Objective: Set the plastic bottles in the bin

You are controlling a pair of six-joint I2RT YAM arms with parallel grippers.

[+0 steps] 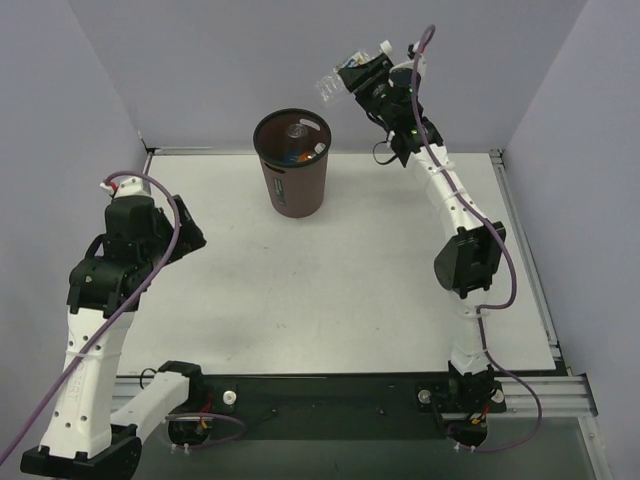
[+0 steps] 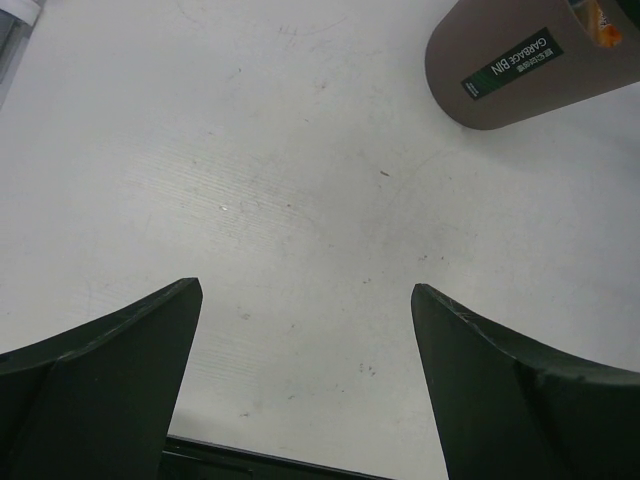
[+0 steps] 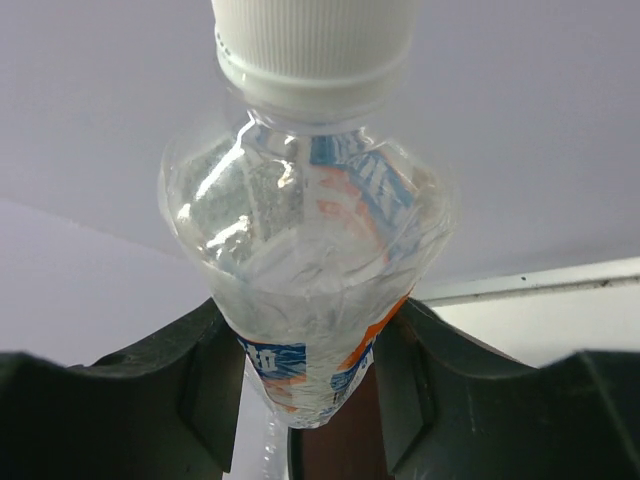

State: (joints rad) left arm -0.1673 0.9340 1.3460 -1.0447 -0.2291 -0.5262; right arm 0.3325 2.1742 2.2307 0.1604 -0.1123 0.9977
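the right fingers [image 3: 190, 400] are clamped on a clear plastic bottle with a red, white and blue label [image 3: 305, 240], one dark finger pressing on each side of its lower body. in the right wrist view its white ribbed screw cap [image 3: 312, 40] is the end nearest the wrist, and the thin wall looks crumpled where the fingers pinch it. from the top view we see the right arm stretched far out and raised, so that the bottle hangs in the air well above the white tabletop [image 1: 350, 280]. there it shows just up and to the right of the black rim of the dark brown round tapered bin [image 1: 295, 190], apart from it. we cannot tell from these views whether any part of the bottle is over the bin's mouth.

the bin stands upright near the far edge of the tabletop, with a small green and white mark on its side that reads "garbage bin" in the left wrist view. inside it we make out an orange-tinted plastic bottle [image 1: 285, 155]. beside that lie a small white cap [image 1: 318, 148] and a touch of blue, too small for us to say more.

the left fingers [image 2: 110, 380] stand wide apart with nothing between them. they hang over bare tabletop on the left side, well apart from the bin.
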